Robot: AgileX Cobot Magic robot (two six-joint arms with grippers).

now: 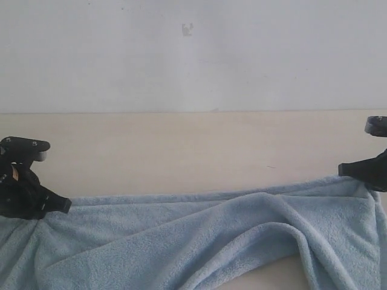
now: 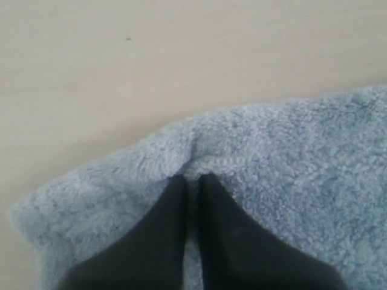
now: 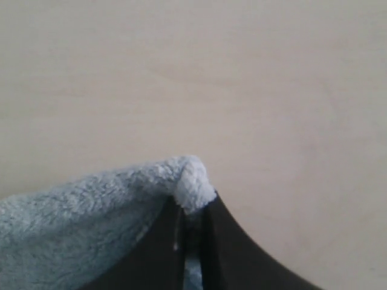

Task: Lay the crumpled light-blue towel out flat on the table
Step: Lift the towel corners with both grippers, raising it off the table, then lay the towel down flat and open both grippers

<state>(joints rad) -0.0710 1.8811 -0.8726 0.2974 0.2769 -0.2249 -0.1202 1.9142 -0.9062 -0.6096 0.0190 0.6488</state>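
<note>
Since my left gripper [image 1: 63,205] and right gripper [image 1: 343,170] each clamp the towel [image 1: 199,235] rumpled along the frame's bottom on the table [image 1: 181,151], I fear stretching it could slip the right's shallow corner pinch.

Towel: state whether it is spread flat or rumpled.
Rumpled. The towel has thick ridges running across it, though the left gripper and right gripper pinch its far edge.
</note>
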